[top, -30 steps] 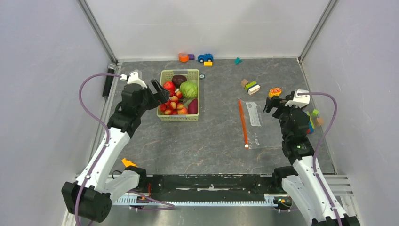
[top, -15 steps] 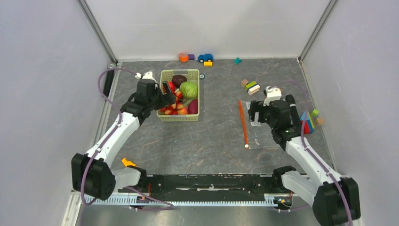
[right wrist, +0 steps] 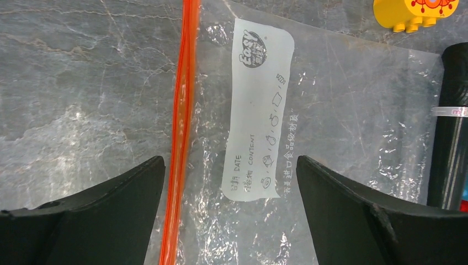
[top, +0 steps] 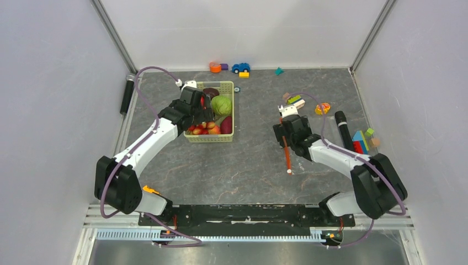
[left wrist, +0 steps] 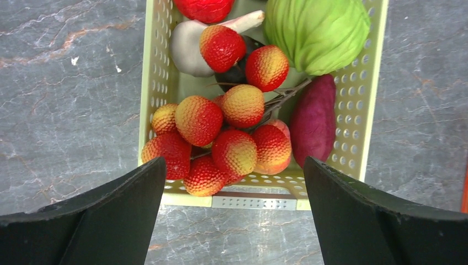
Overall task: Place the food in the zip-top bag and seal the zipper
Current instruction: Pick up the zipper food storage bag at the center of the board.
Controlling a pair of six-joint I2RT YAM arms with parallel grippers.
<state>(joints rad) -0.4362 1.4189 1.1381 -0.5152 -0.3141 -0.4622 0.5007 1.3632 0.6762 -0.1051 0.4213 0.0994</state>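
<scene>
The food lies in a pale green slotted basket (top: 209, 139): many red lychees (left wrist: 221, 138), a green cabbage (left wrist: 317, 30) and a dark purple piece (left wrist: 313, 118). My left gripper (top: 203, 113) hangs open and empty over the basket's near end (left wrist: 254, 201), its jaws wide apart (left wrist: 234, 221). The clear zip-top bag (right wrist: 353, 138) lies flat on the table with its white label (right wrist: 262, 110) up. Its orange-red zipper (right wrist: 179, 138) runs along the left edge, ending in a white slider (top: 288, 171). My right gripper (top: 288, 137) is open and empty above the bag (right wrist: 230, 221).
A black cylinder (top: 342, 127) lies just right of the bag. Toy blocks (top: 295, 101), an orange-yellow slice toy (top: 323, 108) and more blocks (top: 361, 141) sit behind and to the right. A toy car (top: 240, 67) stands at the back wall. Another black cylinder (top: 127, 94) lies far left.
My left gripper has moved down and slightly right over the basket. My right gripper has swung left, from right of the bag to above it. Both stay open.
</scene>
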